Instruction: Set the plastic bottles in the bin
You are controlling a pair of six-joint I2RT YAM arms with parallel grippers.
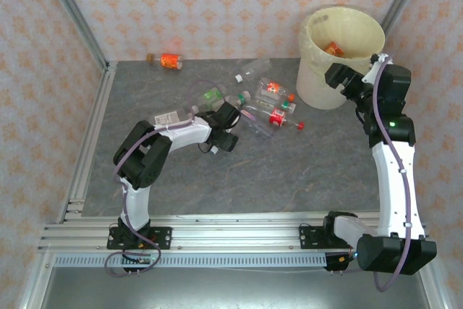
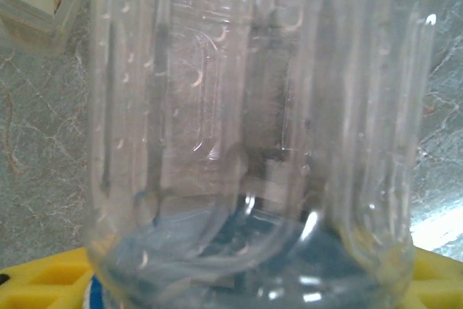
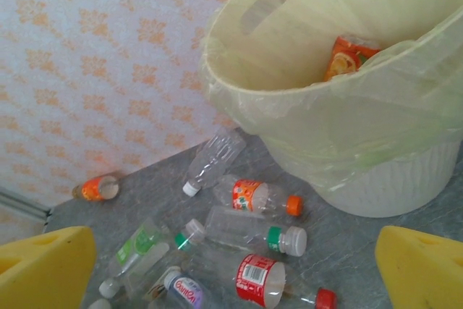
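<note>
Several plastic bottles lie in a heap on the grey table left of the bin. My left gripper is at the heap's left edge, closing on a clear ribbed bottle that spans the space between its yellow fingers. My right gripper hangs open beside the bin's near rim, nothing between its fingers. Below it lie an orange-labelled bottle, a green-banded one and a red-labelled one. An orange-labelled bottle lies inside the bin.
One orange bottle lies apart by the back wall, a clear one near the bin. A flat labelled bottle lies under my left arm. Patterned walls and aluminium rails close in the table.
</note>
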